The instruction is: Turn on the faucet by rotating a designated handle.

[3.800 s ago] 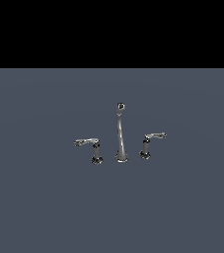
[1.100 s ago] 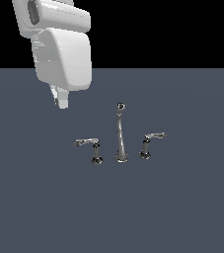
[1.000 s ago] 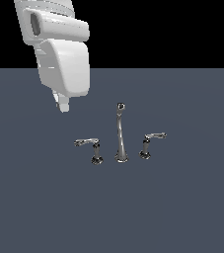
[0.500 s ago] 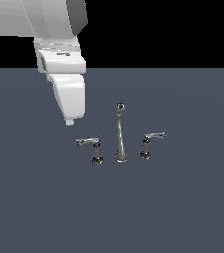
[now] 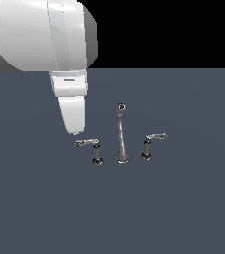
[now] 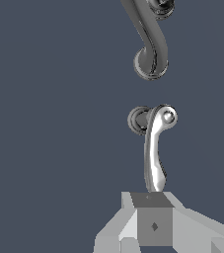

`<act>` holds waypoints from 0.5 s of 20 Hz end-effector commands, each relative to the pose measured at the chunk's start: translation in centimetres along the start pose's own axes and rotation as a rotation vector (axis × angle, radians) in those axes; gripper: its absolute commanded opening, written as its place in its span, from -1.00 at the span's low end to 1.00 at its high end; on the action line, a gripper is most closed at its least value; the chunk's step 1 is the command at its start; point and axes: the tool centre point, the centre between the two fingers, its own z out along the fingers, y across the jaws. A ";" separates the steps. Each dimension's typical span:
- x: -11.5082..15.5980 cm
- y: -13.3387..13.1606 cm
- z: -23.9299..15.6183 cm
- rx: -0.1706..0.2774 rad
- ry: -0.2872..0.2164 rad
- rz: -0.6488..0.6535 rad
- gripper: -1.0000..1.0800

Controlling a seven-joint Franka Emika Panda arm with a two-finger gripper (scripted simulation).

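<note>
The chrome faucet stands on the dark floor, its tall spout (image 5: 121,134) in the middle and a short lever on each side. The handle (image 5: 87,144) is the lever on the exterior view's left, on a dark-based post (image 5: 97,159), its thin arm pointing left. My gripper (image 5: 74,130) hangs just above and a little left of that arm's tip, without touching it. In the wrist view the handle (image 6: 155,148) runs from its post (image 6: 137,120) towards my gripper (image 6: 154,217), whose fingers (image 6: 154,226) look pressed together on nothing. The spout (image 6: 150,47) lies beyond.
The mirrored lever (image 5: 153,137) stands on the exterior view's right of the spout, its arm pointing right. My bulky white arm (image 5: 39,34) fills the exterior view's upper left. The floor (image 5: 183,208) is flat dark grey.
My arm has come into view from the upper left and swung down and right. The gripper tip has dropped from well above the handle to just over its arm's end. The faucet has not moved.
</note>
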 end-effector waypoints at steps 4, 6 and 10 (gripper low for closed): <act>0.9 -1.4 2.0 0.002 0.005 0.078 -1.00; 1.2 -1.8 2.6 0.002 0.006 0.101 -1.00; 1.6 -2.4 3.5 0.003 0.008 0.136 -1.00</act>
